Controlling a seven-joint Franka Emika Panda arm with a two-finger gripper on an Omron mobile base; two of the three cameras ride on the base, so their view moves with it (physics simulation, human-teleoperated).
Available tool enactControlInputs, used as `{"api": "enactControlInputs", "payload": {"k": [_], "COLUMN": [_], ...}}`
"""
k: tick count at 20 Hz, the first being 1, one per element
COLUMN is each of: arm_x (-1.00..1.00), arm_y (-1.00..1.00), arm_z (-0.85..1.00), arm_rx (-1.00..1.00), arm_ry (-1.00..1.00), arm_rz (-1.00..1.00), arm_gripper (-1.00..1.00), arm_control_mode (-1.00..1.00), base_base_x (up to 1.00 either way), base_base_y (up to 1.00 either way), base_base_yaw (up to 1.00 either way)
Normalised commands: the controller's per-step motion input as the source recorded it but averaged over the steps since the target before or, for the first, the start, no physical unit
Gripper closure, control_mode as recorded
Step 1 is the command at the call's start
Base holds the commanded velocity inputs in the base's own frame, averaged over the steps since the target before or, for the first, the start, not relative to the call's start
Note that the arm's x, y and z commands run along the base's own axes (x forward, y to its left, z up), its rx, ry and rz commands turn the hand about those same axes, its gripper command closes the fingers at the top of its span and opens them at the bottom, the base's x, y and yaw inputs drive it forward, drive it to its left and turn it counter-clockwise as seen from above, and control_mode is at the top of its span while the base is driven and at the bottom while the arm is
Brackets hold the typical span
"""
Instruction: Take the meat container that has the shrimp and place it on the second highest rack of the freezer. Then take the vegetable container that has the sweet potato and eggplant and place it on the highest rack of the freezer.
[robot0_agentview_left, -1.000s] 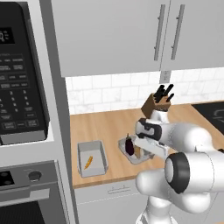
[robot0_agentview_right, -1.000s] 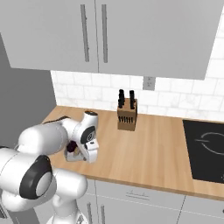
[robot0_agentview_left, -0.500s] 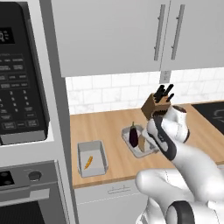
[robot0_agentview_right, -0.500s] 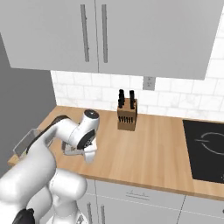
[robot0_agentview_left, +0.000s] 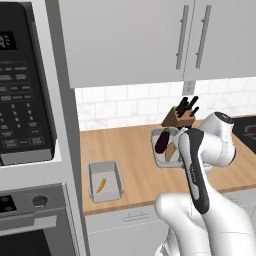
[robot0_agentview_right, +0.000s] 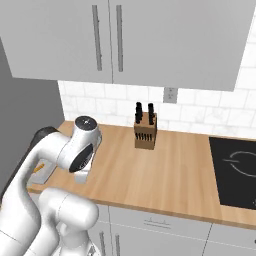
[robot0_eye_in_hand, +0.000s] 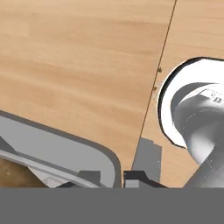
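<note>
Two grey containers are in view, one on the wooden counter (robot0_agentview_left: 130, 150) and one held above it. One, near the counter's front edge beside the oven column, holds a single orange shrimp (robot0_agentview_left: 101, 185) in its tray (robot0_agentview_left: 105, 181). The other tray (robot0_agentview_left: 161, 150), lifted and tilted in front of the knife block (robot0_agentview_left: 181, 114), carries one dark purple eggplant (robot0_agentview_left: 162, 142) and one tan sweet potato (robot0_agentview_left: 171, 152) lying just beside it. The left base view shows both trays and their contents, with the white arm crossing in front of the vegetable tray. The right base view has the arm covering that tray, leaving a corner of the shrimp tray (robot0_agentview_right: 41, 171) and the one knife block (robot0_agentview_right: 145, 131). In the hand view, the gripper (robot0_eye_in_hand: 111, 178) is clamped nearly closed on the vegetable tray's rim (robot0_eye_in_hand: 78, 151)
</note>
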Motion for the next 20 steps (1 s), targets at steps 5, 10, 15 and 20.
{"api": "enactControlInputs", "payload": {"k": [5, 10, 15, 20], "arm_x": [-0.64, -0.54, -0.57, -0.61], "arm_y": [-0.01, 0.00, -0.01, 0.00], "arm_z": [0.98, 1.00, 0.75, 0.03], "arm_rx": [0.17, 0.07, 0.00, 0.00], "arm_ry": [-0.01, 0.05, 0.07, -0.30], "arm_rz": [-0.21, -0.11, 0.00, 0.00], "arm_gripper": [1.00, 1.00, 1.00, 1.00], "arm_control_mode": [-1.00, -1.00, -1.00, -1.00], "base_base_x": [0.00, 0.00, 0.00, 0.00], "base_base_y": [0.00, 0.00, 0.00, 0.00], "base_base_yaw": [0.00, 0.00, 0.00, 0.00]}}
